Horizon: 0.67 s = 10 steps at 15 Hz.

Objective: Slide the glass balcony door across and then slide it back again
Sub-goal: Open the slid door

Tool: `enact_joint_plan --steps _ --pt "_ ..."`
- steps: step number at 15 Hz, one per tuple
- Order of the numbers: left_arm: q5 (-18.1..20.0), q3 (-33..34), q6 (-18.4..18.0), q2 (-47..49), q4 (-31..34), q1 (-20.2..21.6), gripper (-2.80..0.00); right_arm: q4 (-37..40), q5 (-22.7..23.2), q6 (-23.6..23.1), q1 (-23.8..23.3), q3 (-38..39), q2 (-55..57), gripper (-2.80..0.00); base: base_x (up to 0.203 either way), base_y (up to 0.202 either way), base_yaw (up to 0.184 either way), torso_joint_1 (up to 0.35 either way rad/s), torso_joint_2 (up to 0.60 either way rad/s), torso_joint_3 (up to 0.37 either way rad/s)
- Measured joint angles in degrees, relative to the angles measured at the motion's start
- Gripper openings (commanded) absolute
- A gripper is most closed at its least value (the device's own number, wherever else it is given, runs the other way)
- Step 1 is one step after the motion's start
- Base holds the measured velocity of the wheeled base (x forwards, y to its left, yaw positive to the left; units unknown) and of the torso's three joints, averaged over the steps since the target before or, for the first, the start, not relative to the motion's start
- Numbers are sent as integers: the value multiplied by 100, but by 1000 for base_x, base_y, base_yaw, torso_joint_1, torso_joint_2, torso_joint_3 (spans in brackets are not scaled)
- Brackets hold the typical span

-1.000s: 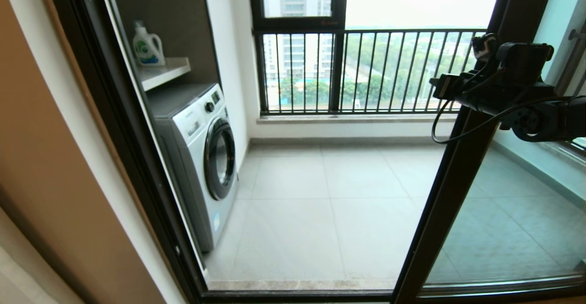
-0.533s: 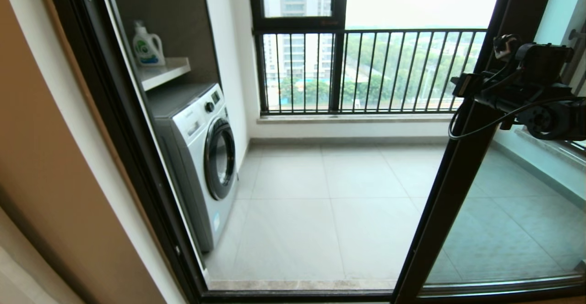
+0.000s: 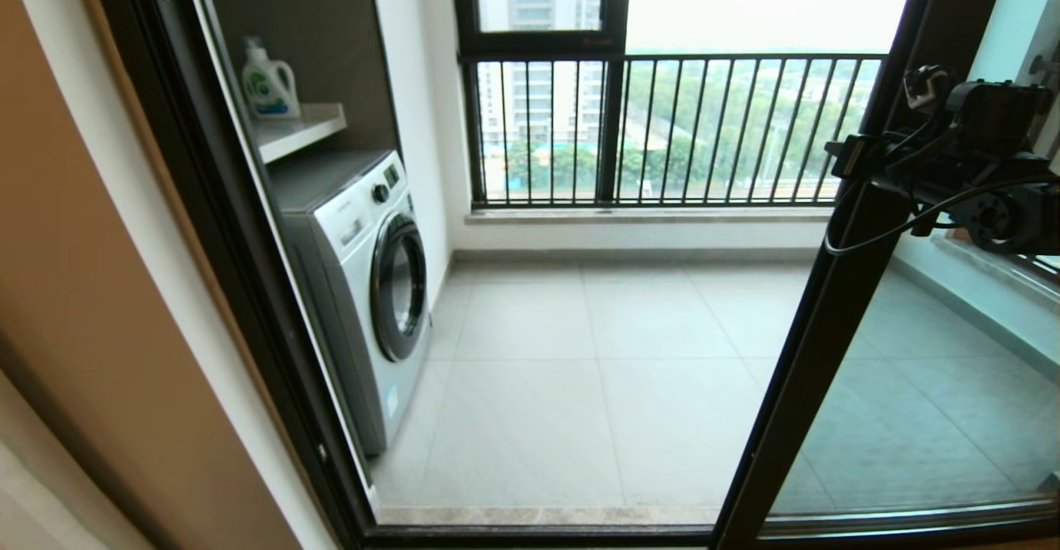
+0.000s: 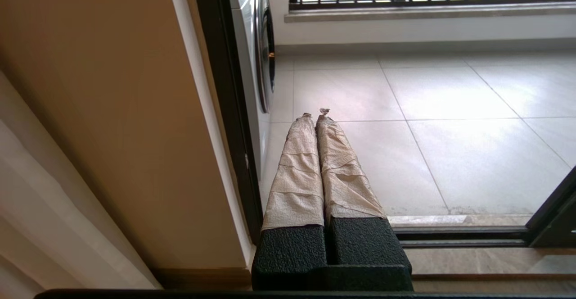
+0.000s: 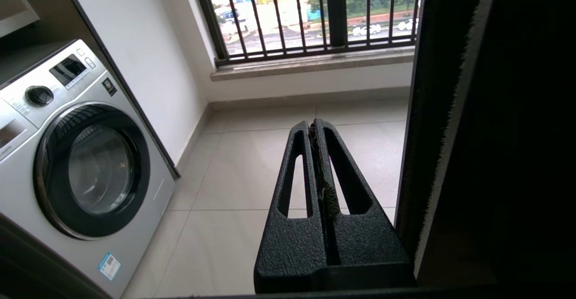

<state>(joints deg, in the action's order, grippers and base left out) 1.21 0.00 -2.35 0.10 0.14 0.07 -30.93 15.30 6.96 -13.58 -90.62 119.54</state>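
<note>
beside the dark-framed glass balcony door [image 3: 836, 318] upright, right gripper [image 5: 315, 125] jaws pressed together; left gripper [image 4: 316, 114] jaws pressed together, near the white washing machine [image 3: 364, 285].

Lit by flat daylight through the railed window [image 3: 675, 127]; sky blown out to white. Soft sheen on the floor tiles [image 3: 596, 368], shadows faint. Dim and warm along the inner wall [image 3: 74, 285]. Straight frames bowed toward the head view's edges. Sharp throughout.

Home balcony: washing machine [image 3: 364, 285], railing [image 3: 662, 127].
</note>
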Motion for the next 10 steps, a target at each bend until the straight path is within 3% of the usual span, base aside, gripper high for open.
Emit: enact_joint_plan --steps 6,10 --pt "0 0 1 0 1 0 -280 0 -55 9 -159 55 2 -280 0 0 0 0 0 0" --pt "2 0 -2 0 0 -2 -280 -41 -39 2 125 177 -158 -280 0 0 0 0 0 0"
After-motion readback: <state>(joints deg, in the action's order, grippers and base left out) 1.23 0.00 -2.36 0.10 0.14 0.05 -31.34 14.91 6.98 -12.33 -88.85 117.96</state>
